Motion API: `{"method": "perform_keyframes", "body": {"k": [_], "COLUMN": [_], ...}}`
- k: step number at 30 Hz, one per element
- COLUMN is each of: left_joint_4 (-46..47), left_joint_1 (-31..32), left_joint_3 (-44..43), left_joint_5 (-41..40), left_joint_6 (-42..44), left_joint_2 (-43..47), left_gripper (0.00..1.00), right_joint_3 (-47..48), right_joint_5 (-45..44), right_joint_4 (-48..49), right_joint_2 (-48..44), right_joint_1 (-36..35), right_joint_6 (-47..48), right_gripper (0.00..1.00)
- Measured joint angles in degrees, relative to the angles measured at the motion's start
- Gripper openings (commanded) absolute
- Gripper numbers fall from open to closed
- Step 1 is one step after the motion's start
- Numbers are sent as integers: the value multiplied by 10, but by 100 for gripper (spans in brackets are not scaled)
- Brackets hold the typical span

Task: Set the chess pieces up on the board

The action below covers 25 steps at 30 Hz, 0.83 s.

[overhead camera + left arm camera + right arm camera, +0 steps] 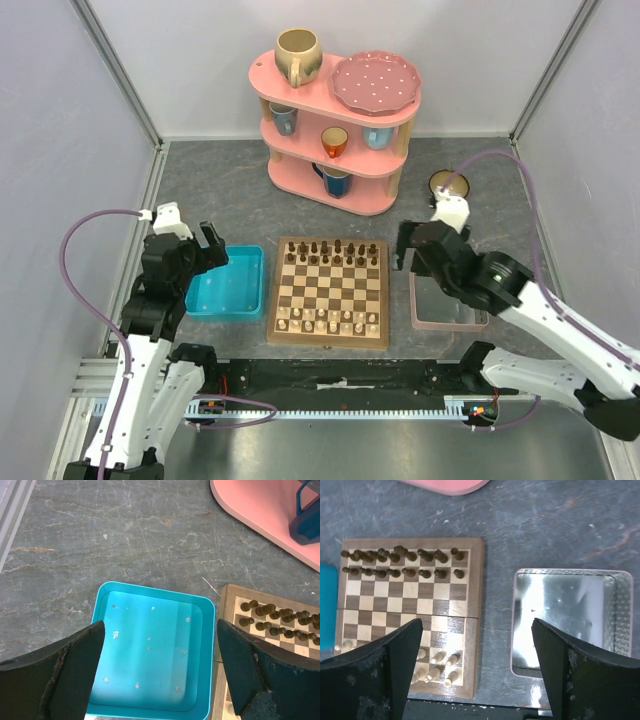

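Chess pieces (pixel 325 320) — the pale cream ones — are standing on the board (pixel 327 285), filling the two rows nearest the arms, while the dark chessmen (pixel 330 250) are occupying the two far rows. The board is lying on the worktop (pixel 220 190) between the turquoise tray (pixel 225 288) on its left and the clear pink-rimmed tray (pixel 450 305) on its right. Neither tray is showing any chessman. The left wrist view is looking down into the turquoise one, where only pale specks are lying, and the right wrist view is showing nothing but glare in the clear one.

Over the turquoise tray the left pincer (pixel 210 243) is hovering with its jaws spread wide and nothing between them. The right pincer (pixel 412 250) is hanging above the strip between the board and the clear tray, likewise gaping wide and carrying nothing.

Judging from this, the task is looking all but finished — every piece in sight is already sitting on the board. What may be remaining is tidying. In the right wrist view a few chess pieces (pixel 437 660) near the board's right corner are appearing to lean or crowd their squares. The fingers (pixel 380 675) are hiding part of the near rows, so I cannot tell whether the count is full.
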<state>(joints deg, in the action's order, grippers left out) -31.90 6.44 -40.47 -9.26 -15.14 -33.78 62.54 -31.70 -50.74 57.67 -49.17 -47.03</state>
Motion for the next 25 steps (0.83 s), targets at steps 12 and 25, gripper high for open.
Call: {"method": "perform_keyframes", "body": {"k": [12, 25], "left_joint_4": [-25, -32], "left_joint_1": [0, 0], "left_joint_3": [-6, -6], "left_joint_5": [-7, -9], "left_joint_6": [0, 0], "left_joint_2": [75, 77], "left_gripper": [99, 99], "right_joint_3": [-55, -55], "right_joint_5": [-114, -121], "right_joint_4": [-3, -4], "right_joint_2": [-189, -214], "right_joint_1": [2, 2], "right_joint_6": [-17, -9], "right_gripper": [98, 97]}}
